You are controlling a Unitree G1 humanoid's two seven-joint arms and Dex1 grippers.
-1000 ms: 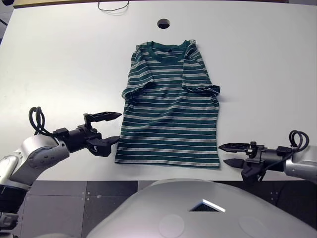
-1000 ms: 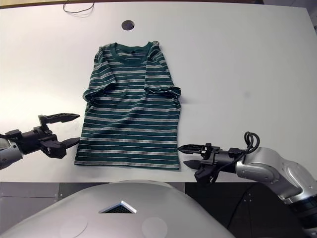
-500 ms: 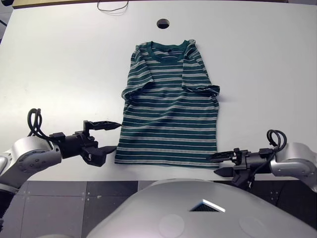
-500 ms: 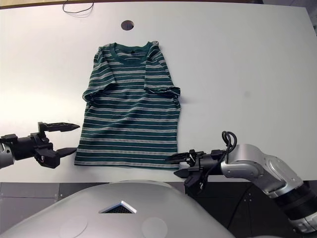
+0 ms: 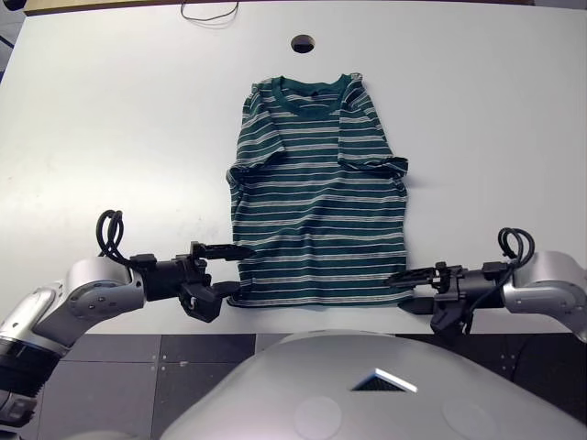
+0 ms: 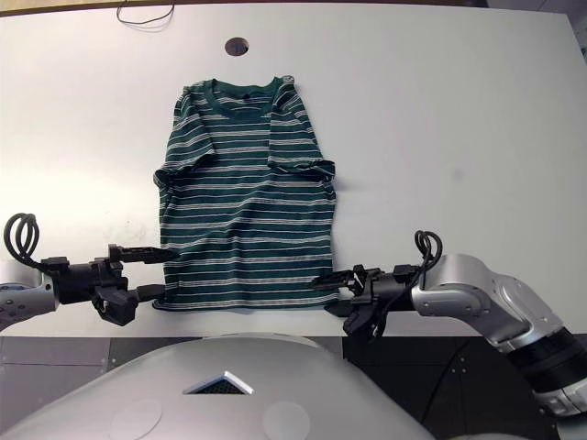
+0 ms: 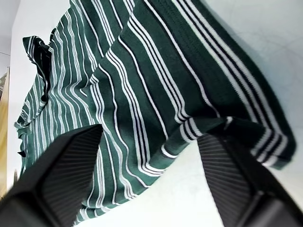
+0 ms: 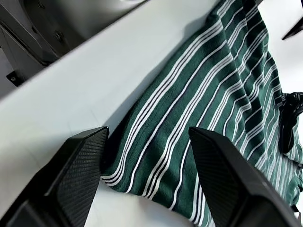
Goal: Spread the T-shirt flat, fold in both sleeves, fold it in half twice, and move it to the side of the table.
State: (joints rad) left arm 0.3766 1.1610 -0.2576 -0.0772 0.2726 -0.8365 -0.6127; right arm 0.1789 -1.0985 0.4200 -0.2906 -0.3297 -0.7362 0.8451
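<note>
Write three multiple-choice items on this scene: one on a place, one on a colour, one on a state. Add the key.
1. Where are the left end effector and the right end effector on the T-shirt?
A. At its collar
B. At the two corners of its bottom hem
C. At its shoulders

2. What colour is the T-shirt?
A. Dark green with white stripes
B. Plain red
C. Yellow with black dots

3. What state are both end effectors in?
A. Open, with hem cloth in the gap
B. Shut tight and empty
C. Shut on a sleeve

Key:
1 B: the head views show one at each near hem corner.
2 A: green cloth with white stripes shows in every view.
3 A: each wrist view shows a wide gap with the hem lying in it.
</note>
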